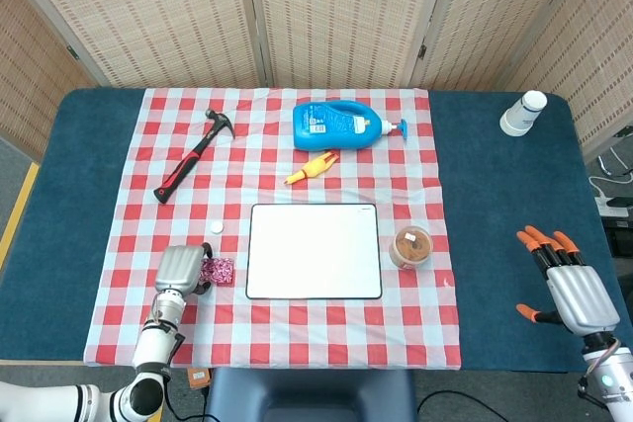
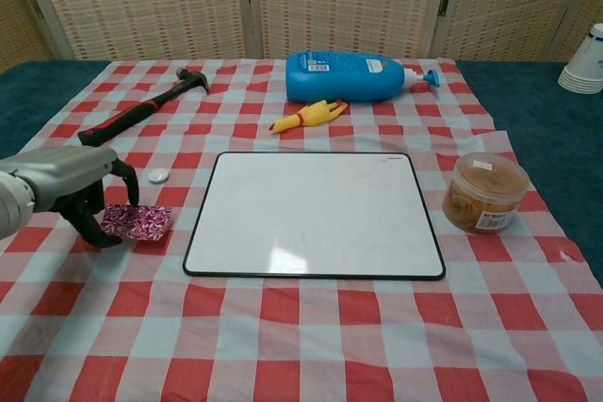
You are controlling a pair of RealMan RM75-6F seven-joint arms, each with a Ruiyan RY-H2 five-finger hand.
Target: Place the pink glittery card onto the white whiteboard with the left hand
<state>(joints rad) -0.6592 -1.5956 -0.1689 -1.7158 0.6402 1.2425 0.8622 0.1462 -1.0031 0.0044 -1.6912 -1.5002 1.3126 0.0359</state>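
The pink glittery card (image 2: 138,221) is pinched at its left end by my left hand (image 2: 68,186), and it hangs slightly above the checked cloth with a shadow under it. From the head view the card (image 1: 219,270) shows just right of the left hand (image 1: 178,269). The white whiteboard (image 2: 314,214) lies flat to the right of the card, a small gap away, and is also seen in the head view (image 1: 314,250). My right hand (image 1: 567,287) rests far off at the table's right edge, fingers spread, holding nothing.
A small white cap (image 2: 158,175) lies just beyond the card. A hammer (image 2: 139,110), a blue bottle (image 2: 350,76) and a yellow rubber chicken (image 2: 306,117) lie behind the whiteboard. A snack tub (image 2: 485,193) stands to its right, paper cups (image 1: 523,113) at the far right.
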